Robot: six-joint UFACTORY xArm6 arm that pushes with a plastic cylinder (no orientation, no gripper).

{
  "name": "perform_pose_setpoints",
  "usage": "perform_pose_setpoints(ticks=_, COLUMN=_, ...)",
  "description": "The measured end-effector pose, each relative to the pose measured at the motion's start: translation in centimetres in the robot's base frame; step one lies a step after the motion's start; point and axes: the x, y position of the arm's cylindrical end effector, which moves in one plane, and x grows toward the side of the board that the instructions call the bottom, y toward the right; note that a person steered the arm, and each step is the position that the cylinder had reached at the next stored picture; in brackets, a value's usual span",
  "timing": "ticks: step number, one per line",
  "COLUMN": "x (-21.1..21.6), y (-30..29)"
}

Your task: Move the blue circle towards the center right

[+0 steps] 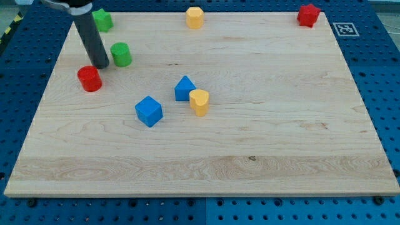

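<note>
My tip (pixel 100 65) stands at the board's upper left, between a green cylinder (pixel 120 54) just to its right and a red cylinder (pixel 90 79) just below it, close to both. Two blue blocks lie left of the board's middle. One is a blue cube (pixel 149 111). The other is a blue block with a pointed top (pixel 184 88), and it touches a yellow heart-shaped block (pixel 199 102) at its lower right. Neither blue block looks round. Both are well to the right of and below my tip.
A second green block (pixel 102 20) sits at the top left behind the rod. A yellow hexagonal block (pixel 195 17) is at the top edge's middle. A red star-shaped block (pixel 308 15) is at the top right. The wooden board (pixel 281 137) lies on a blue pegboard.
</note>
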Motion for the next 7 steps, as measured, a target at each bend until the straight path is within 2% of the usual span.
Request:
perform_pose_setpoints(ticks=1, x=-1.2, y=0.8)
perform_pose_setpoints(ticks=5, x=-0.5, y=19.5)
perform_pose_setpoints(ticks=7, x=-2.9, y=25.0)
